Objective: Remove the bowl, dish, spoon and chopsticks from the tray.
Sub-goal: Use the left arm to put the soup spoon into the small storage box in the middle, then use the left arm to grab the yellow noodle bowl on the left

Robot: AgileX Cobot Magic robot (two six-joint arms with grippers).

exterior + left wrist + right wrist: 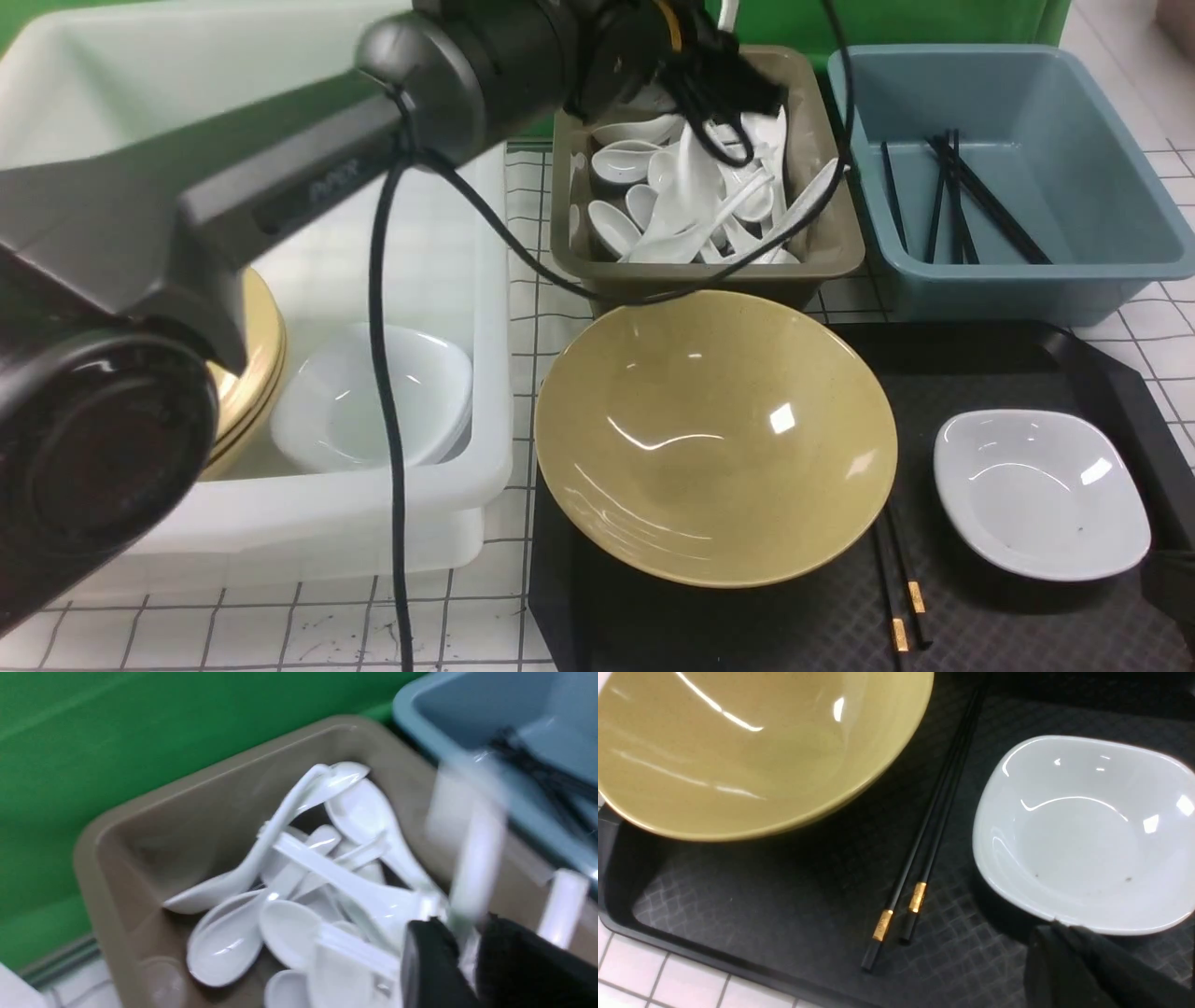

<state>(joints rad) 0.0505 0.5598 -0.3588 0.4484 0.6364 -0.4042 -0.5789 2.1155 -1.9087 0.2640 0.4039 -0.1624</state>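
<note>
The tan bowl [714, 439] sits on the left part of the black tray [980, 364]. The white dish [1041, 490] lies at the tray's right, and the chopsticks [901, 588] lie side by side between them. My left gripper [462, 933] hangs over the olive-brown tub [812, 252], its jaws a little apart. A white spoon [472, 858], badly blurred, stands just beyond its tips above the pile of spoons. The same spoon [691, 182] shows upright in the front view. My right gripper [1057, 926] is shut, its tips at the dish's [1083, 835] near rim, holding nothing.
A white tub [448, 504] on the left holds stacked tan bowls [257, 364] and white dishes [373, 401]. A blue tub [1027, 280] at the back right holds black chopsticks [962, 196]. My left arm and its cable cross above the white tub.
</note>
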